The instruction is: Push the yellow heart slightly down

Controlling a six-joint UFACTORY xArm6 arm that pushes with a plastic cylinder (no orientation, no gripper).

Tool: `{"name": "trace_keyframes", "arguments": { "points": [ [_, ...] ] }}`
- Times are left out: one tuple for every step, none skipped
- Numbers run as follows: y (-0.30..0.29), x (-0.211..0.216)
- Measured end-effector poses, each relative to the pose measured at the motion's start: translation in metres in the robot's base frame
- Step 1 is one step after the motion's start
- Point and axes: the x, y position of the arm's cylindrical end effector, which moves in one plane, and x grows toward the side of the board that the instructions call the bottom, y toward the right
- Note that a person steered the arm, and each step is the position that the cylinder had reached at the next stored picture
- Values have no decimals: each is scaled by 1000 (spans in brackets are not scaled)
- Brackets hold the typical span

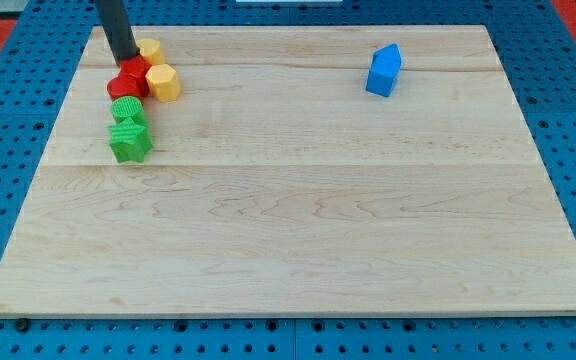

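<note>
My tip sits at the wooden board's upper left, touching a red block and just left of the yellow heart. I carry no jaws, only the rod. A yellow block sits beside the red; two green blocks lie below; two blue blocks stand together well apart at right

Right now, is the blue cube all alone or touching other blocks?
Touching: the blue cube sits against the blue triangle at the view's upper right, far from the cluster by my tip.
</note>
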Motion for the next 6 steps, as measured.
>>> {"name": "trace_keyframes", "arguments": {
  "points": [
    [-4,7],
    [-25,-10],
    [-27,-45],
    [-1,-68],
    [21,-69],
    [48,-69]
  ]
}}
